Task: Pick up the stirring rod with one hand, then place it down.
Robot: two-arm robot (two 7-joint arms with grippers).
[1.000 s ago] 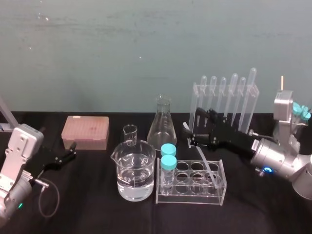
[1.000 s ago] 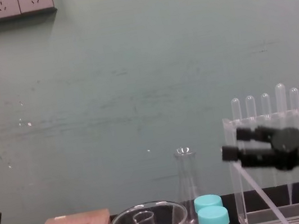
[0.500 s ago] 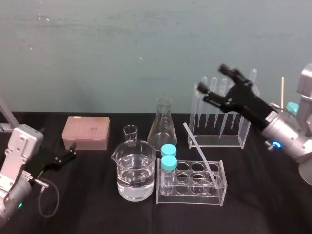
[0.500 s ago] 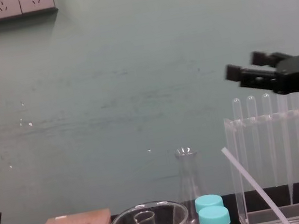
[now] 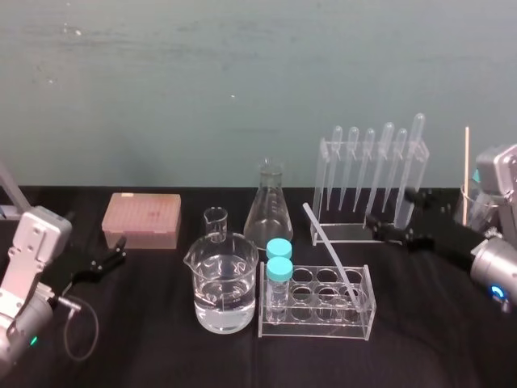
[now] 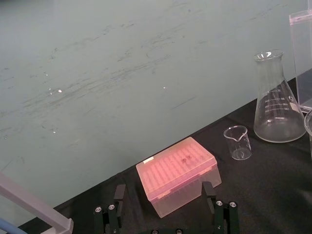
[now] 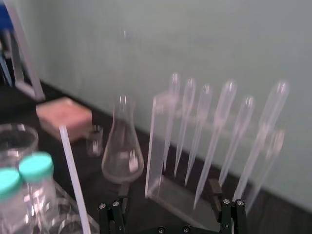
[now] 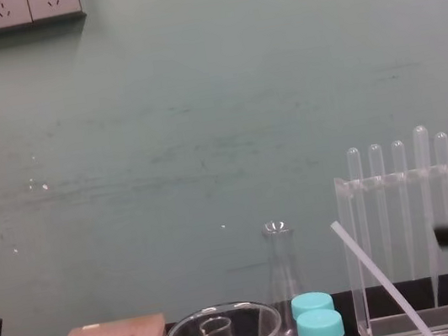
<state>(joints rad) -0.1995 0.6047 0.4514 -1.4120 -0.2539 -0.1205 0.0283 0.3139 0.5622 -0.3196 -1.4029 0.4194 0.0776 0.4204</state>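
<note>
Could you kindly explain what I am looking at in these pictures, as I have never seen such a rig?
It is a two-armed robot doing lab work. One picture comes from its head, one from its chest, one from each wrist. Its left gripper sits parked and open near the pink tip box. Its right gripper hangs open by the pipette rack, holding nothing. On the black table stand a beaker of water, a small beaker, a conical flask and a clear tube rack with two teal-capped tubes. The stirring rod leans in that rack, free of both grippers.
</note>
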